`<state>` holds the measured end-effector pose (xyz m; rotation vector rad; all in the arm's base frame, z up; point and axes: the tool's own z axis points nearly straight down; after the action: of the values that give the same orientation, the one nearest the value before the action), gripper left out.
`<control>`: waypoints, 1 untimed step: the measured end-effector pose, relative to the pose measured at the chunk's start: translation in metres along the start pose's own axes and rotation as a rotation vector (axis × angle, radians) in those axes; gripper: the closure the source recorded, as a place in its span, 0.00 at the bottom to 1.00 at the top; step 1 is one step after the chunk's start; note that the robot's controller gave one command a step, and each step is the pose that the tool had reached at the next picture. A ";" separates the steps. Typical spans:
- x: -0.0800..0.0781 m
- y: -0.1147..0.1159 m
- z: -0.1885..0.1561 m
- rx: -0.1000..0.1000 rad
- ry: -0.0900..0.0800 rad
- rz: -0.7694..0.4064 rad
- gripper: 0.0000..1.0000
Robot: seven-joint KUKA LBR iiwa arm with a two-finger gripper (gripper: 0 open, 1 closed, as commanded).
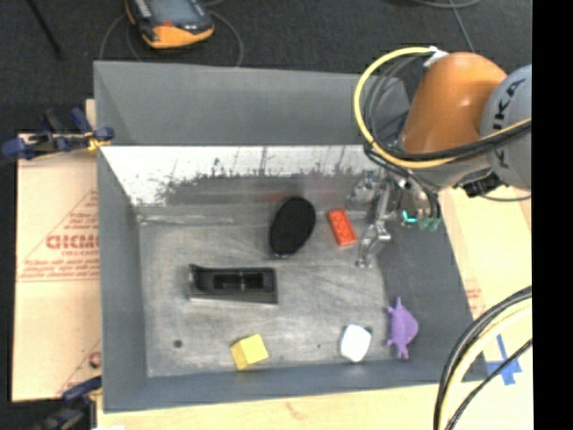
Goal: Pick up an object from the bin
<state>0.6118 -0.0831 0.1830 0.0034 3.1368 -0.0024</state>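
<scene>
Grey bin floor: our claw (width we cannot tell) hangs with the orange block at its nine o'clock; descending here may nudge it aside.

Scuffed matt grey metal bin; black oval looks matt, perhaps rubber.

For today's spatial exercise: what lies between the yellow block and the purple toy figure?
In the camera view, a white lump lies between the yellow block and purple figure.

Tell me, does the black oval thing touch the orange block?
Apart. The camera view shows bare bin floor between the black oval thing and the orange block.
</scene>
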 end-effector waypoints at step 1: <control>0.015 0.008 0.053 0.000 -0.004 0.078 0.00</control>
<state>0.5974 -0.0748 0.1299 0.1249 3.1307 -0.0014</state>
